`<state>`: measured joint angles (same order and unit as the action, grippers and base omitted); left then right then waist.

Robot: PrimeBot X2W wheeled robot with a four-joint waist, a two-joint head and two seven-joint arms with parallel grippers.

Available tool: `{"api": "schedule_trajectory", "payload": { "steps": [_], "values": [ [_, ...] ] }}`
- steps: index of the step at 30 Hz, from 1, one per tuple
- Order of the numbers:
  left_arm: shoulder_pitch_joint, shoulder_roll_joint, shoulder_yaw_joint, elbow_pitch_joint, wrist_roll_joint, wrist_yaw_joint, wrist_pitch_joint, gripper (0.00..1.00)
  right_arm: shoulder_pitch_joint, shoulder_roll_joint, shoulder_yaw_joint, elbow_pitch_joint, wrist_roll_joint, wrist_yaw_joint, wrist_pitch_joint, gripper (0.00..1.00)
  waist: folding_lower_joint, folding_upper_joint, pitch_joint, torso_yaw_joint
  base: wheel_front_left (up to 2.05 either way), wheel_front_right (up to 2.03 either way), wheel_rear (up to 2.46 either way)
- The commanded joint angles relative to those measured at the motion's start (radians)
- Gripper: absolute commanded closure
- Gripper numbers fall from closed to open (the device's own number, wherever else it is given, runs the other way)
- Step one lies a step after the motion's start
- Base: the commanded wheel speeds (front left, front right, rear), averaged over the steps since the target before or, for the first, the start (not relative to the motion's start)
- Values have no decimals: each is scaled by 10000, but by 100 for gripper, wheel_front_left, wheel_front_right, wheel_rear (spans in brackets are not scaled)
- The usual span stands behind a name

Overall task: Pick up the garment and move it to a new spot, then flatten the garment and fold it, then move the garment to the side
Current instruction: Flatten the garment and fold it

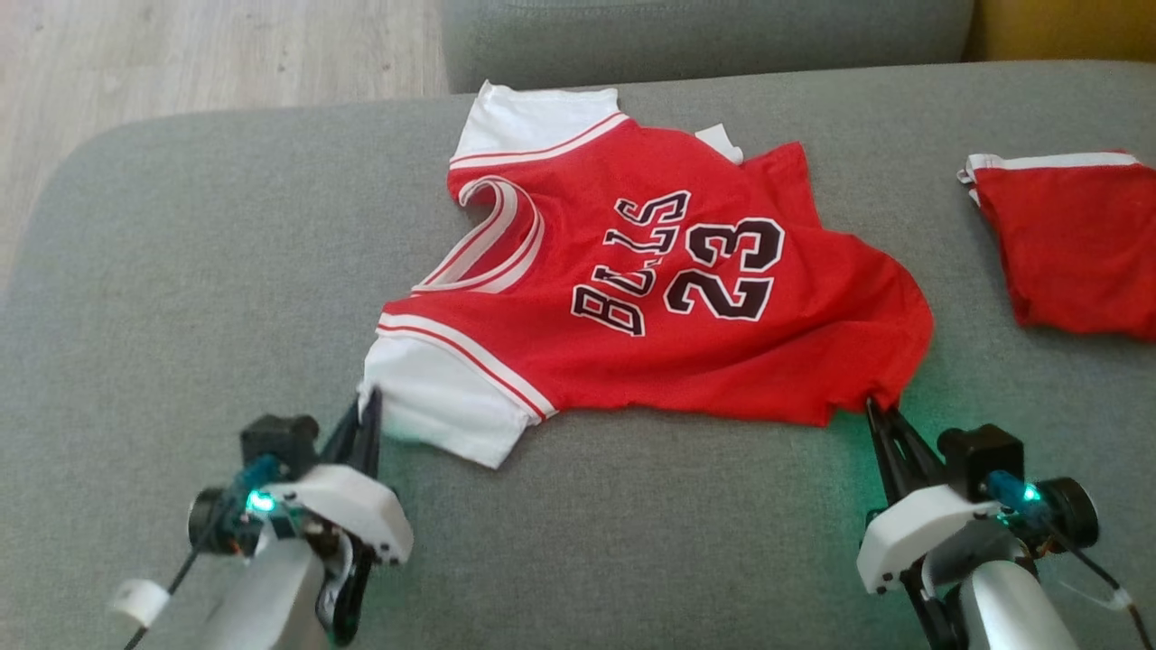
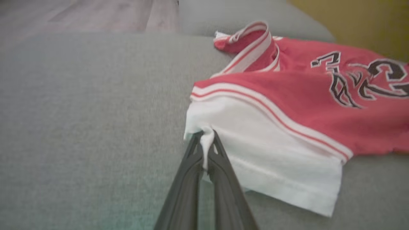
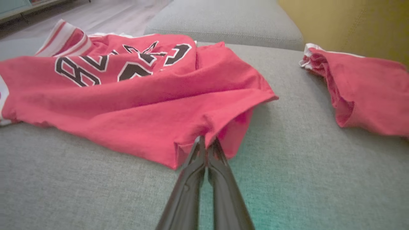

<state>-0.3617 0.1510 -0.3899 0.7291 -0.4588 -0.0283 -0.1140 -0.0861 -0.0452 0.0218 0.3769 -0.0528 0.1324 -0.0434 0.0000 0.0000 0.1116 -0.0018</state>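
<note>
Near us, our left gripper (image 1: 370,402) is clamped on the white sleeve (image 2: 262,150) and our right gripper (image 1: 874,408) on the red hem (image 3: 179,143) of the jersey (image 1: 686,361) sprawled across the sofa (image 1: 181,271), thin bites uneven pulling could slip free, and the wrist views expose that thinness where the head view can't.

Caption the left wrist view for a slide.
Left hand pinches the red jersey by its white sleeve, on the grey cushion.
</note>
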Motion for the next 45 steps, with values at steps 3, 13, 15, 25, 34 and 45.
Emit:
{"api": "schedule_trajectory", "payload": {
  "steps": [3,13,15,25,34,45],
  "values": [
    [-308,172,631,-912,-338,-129,-445,100,-314,-51,314,-522,424,-17,-218,100,0,0,-183,49,0,0,0],
    [-1385,432,1741,-4379,-1545,-146,11,100,-1846,-1561,1189,-2002,2135,-17,-129,100,0,0,-781,133,0,0,0],
    [-1843,482,2024,-5027,-1796,1,269,100,-2341,-2042,1411,-2360,2514,-17,-77,100,0,0,-910,139,0,0,0],
    [-3722,955,2549,-6350,-1875,623,1161,100,-4513,-3575,2139,-3526,4214,-17,-101,100,0,0,-1320,5,0,0,0],
    [-3643,1177,2659,-6917,-2209,891,1994,100,-4808,-3967,1856,-4360,5172,-17,420,100,0,0,-1342,37,0,0,0],
    [-5197,1784,2486,-6168,-2180,921,3227,100,-6160,-4538,2536,-3818,5228,-17,1690,100,0,0,836,30,0,0,0]
  ]
}}
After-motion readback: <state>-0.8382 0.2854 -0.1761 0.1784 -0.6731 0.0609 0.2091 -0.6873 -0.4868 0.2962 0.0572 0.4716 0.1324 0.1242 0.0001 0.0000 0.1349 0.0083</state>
